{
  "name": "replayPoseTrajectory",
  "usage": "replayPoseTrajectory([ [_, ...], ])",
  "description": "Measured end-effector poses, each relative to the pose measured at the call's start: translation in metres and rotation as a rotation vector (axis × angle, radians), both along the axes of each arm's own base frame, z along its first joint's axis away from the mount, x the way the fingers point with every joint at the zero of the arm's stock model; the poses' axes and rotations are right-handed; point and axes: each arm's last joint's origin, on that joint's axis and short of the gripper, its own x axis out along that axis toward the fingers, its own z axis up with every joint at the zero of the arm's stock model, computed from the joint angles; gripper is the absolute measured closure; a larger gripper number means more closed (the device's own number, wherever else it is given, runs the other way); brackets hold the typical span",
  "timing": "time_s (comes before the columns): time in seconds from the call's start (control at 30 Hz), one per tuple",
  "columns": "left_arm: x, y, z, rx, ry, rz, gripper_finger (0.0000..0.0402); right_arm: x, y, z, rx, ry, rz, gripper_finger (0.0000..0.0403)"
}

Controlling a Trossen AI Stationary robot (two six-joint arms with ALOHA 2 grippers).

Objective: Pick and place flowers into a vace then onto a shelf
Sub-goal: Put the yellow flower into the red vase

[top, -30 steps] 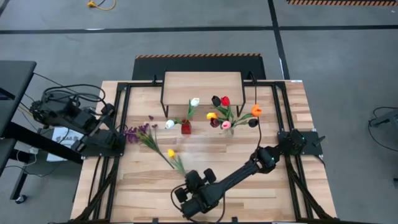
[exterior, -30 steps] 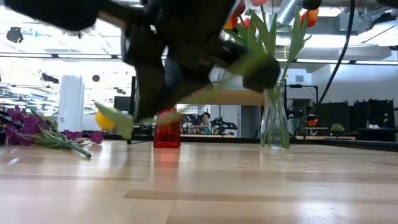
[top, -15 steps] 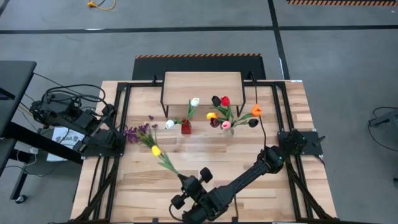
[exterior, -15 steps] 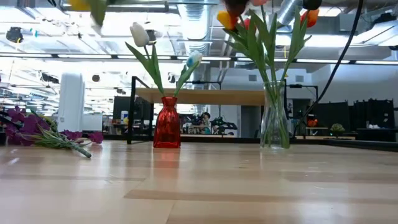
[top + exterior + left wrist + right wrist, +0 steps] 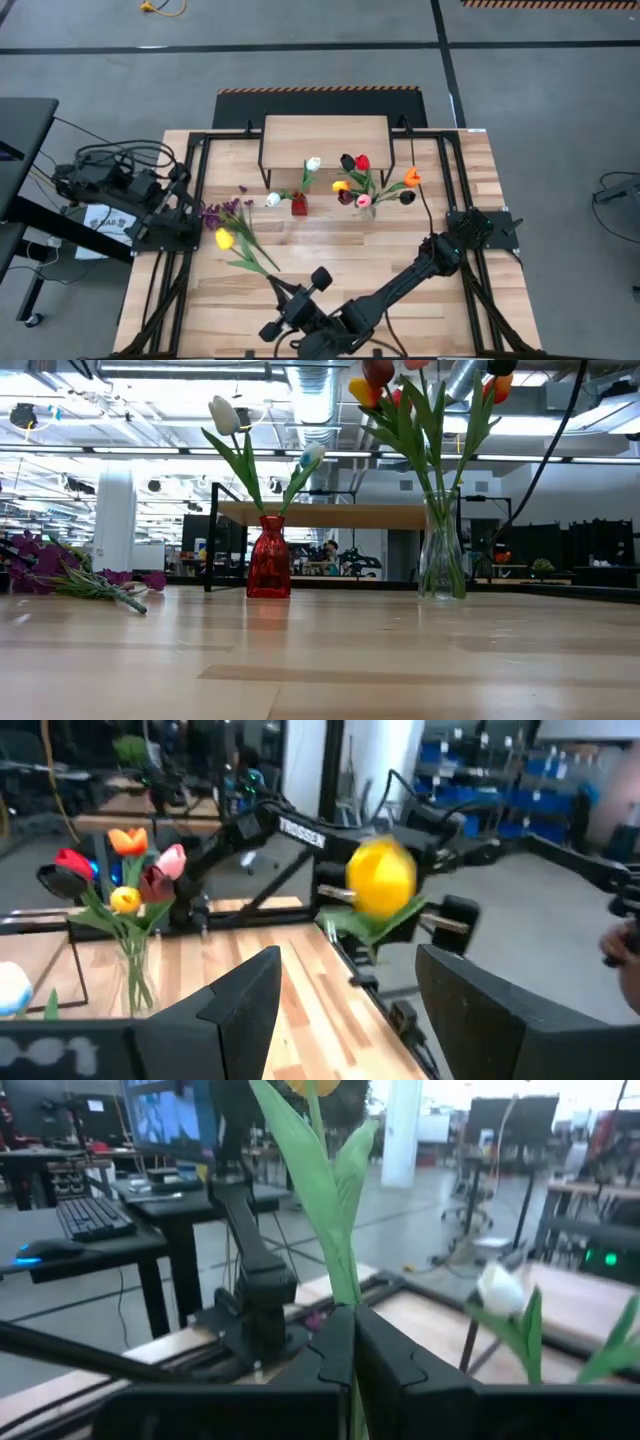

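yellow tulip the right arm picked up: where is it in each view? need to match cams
High view: yellow tulip over the table's left half, stem running to the right gripper.
Low view: not in it.
Left wrist view: bloom mid-air, centre frame.
Right wrist view: stem and leaves rise from the shut fingers; bloom at the top edge.
Shared landmark: clear vase of mixed tulips, also in low view and left wrist view.

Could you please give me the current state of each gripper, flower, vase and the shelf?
right gripper: shut on the yellow tulip's stem.
yellow tulip: held off the table.
left gripper: open, holding nothing.
purple blossoms: lying on the table.
red vase: upright, two tulips in it.
glass vase: upright, several tulips in it.
shelf: nothing on it.
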Motion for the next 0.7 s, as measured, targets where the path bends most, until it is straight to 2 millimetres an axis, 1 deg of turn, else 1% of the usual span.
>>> replayPoseTrajectory([
  [0.1, 0.008, -0.002, -0.024, -0.027, -0.017, 0.01, 0.018, 0.001, 0.0, 0.008, -0.043, 0.005, 0.003, 0.0403],
  [0.23, 0.014, -0.004, -0.048, -0.09, -0.119, 0.0, 0.018, 0.003, -0.002, 0.016, -0.075, 0.0, 0.022, 0.0403],
  [0.33, 0.015, -0.005, -0.06, -0.123, -0.223, -0.006, 0.018, 0.007, -0.005, 0.022, -0.086, -0.031, 0.091, 0.0403],
  [0.43, 0.019, -0.006, -0.071, -0.145, -0.298, -0.007, 0.018, 0.012, -0.009, 0.024, -0.096, -0.051, 0.17, 0.0403],
  [0.6, 0.031, -0.01, -0.09, -0.152, -0.33, -0.007, 0.018, 0.024, -0.022, 0.025, -0.108, -0.066, 0.279, 0.0403],
  [0.7, 0.036, -0.011, -0.096, -0.128, -0.342, 0.004, 0.018, 0.03, -0.03, 0.025, -0.111, -0.073, 0.322, 0.0403],
])
